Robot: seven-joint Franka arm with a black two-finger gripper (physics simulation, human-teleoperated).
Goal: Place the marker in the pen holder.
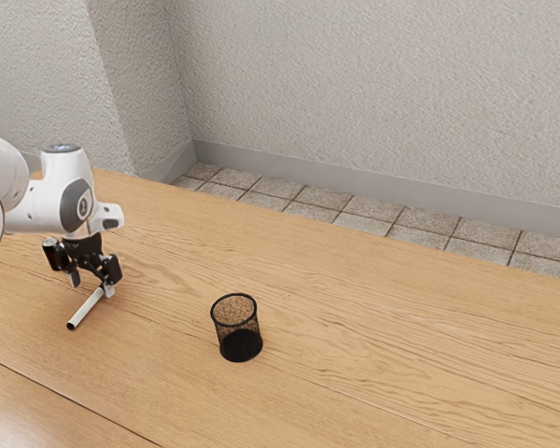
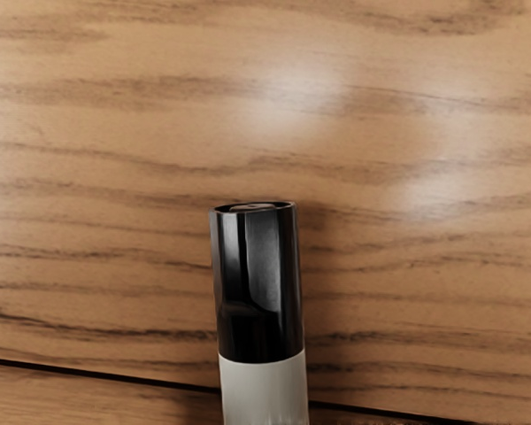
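One marker on the table, well apart from the pen holder

Two fingers stand spread apart on the black gripper, which points down close over the table toward the exterior view's left. The marker lies on the wood beneath it, outside the pen holder. One end of the marker is by the finger on the exterior view's right; whether they touch, I cannot tell. From there the marker slants toward the near edge of the exterior view and its left, ending in a dark tip.

In the wrist view, the marker's glossy black cap meets a pale grey-white barrel. Wavy grain runs across the table around it, with soft patches of glare, and a dark seam passes by the barrel.

The pen holder is a round black mesh cup, standing upright on the table to the exterior view's right of the marker. The white arm with dark grey parts comes in from the exterior view's left. Past the table are a floor of brownish tiles, a grey baseboard and a rough, pale wall.
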